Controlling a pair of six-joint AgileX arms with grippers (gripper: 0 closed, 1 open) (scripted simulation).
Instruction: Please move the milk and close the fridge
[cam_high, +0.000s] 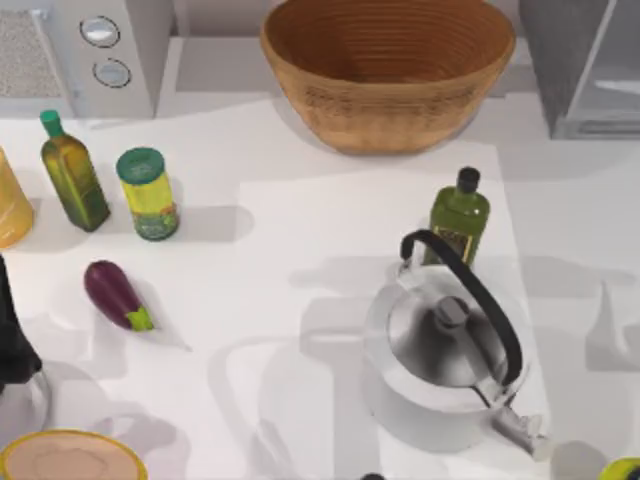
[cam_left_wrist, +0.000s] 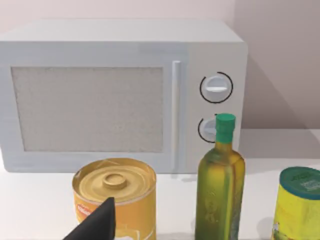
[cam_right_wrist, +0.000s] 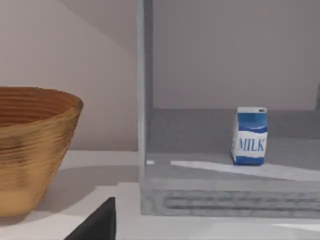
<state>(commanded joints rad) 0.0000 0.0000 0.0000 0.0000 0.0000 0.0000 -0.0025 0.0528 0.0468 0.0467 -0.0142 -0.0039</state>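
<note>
The milk (cam_right_wrist: 250, 136), a small blue and white carton, stands upright on the floor inside the fridge (cam_right_wrist: 144, 100), near its front lip. The grey fridge (cam_high: 570, 60) sits at the table's far right corner, with its lighter inside showing. A dark part of my right gripper (cam_right_wrist: 95, 225) shows low in the right wrist view, well short of the fridge and touching nothing. My left arm (cam_high: 12, 330) rests at the table's left edge. A dark part of its gripper (cam_left_wrist: 95, 225) sits in front of a yellow can (cam_left_wrist: 116, 195).
A woven basket (cam_high: 388, 70) stands at the back middle, left of the fridge. A steel kettle (cam_high: 445, 350) and a dark green bottle (cam_high: 458, 215) sit at the middle right. A microwave (cam_high: 90, 50), oil bottle (cam_high: 72, 172), green-lidded jar (cam_high: 148, 195) and eggplant (cam_high: 115, 293) stand on the left.
</note>
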